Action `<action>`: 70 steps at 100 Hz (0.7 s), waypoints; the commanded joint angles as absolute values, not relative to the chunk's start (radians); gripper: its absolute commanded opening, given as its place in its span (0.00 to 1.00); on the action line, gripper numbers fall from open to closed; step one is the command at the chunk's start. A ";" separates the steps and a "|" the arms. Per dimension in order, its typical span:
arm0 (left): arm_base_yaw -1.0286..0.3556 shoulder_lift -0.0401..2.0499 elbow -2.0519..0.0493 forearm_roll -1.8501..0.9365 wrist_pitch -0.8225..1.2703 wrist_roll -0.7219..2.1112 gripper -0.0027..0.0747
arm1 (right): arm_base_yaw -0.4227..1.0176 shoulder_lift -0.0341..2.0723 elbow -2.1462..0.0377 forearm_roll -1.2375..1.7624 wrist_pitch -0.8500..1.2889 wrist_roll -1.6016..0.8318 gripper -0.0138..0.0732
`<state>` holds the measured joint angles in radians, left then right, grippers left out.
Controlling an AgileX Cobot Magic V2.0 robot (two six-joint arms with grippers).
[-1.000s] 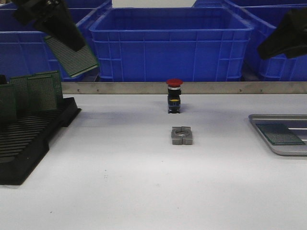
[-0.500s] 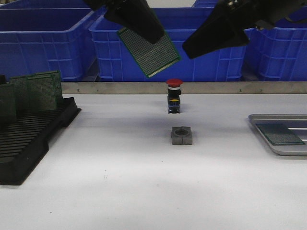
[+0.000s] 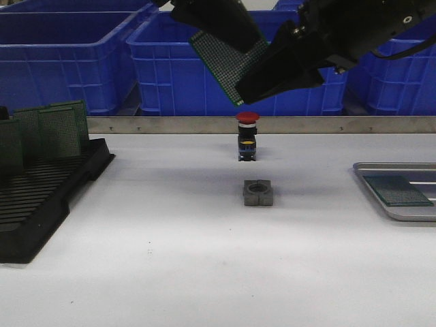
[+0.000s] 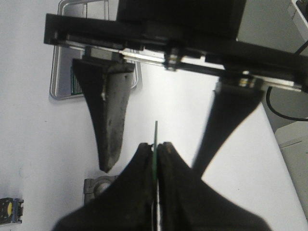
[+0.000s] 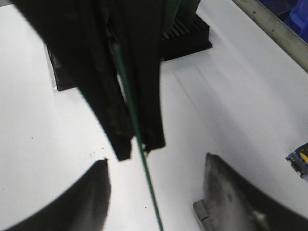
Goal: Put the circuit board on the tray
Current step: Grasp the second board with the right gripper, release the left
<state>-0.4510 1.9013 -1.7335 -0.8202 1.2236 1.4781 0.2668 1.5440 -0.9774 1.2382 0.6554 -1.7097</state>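
Showing bright, even overhead light on the white table (image 3: 204,259), with soft faint shadows under the metal block (image 3: 258,193) and red push button (image 3: 247,136). Rendering both wrist views blurred up close, grippers falling into near-black silhouette.

Matte black arms — tapered jaws

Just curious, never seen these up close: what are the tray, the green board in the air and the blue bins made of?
Tray: looks like metal, silver-grey with a dull sheen. Board: likely rigid laminate, green, thin, covered in a fine dot grid. Bins: probably moulded plastic, uniform glossy blue with ribbed walls.
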 commanded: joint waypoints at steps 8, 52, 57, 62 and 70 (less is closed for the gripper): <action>-0.460 1.841 -1.766 -0.896 1.277 1.470 0.01 | 0.268 1.520 -1.004 1.324 0.667 -1.721 0.25; -0.453 1.841 -1.796 -0.854 1.249 1.470 0.65 | 0.251 1.524 -1.004 1.323 0.674 -1.654 0.08; -0.443 1.841 -1.814 -0.823 1.243 1.470 0.71 | 0.236 1.526 -0.998 1.323 0.673 -1.600 0.08; -0.429 1.841 -1.834 -0.808 1.249 1.463 0.72 | 0.208 1.529 -0.990 1.322 0.665 -1.539 0.08; -0.409 1.841 -1.858 -0.808 1.251 1.443 0.71 | 0.152 1.543 -0.974 1.320 0.646 -1.446 0.08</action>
<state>-0.4333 1.9013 -1.8040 -0.7626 1.2260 1.4706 0.2070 1.5624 -0.9663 1.2747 0.6588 -1.5449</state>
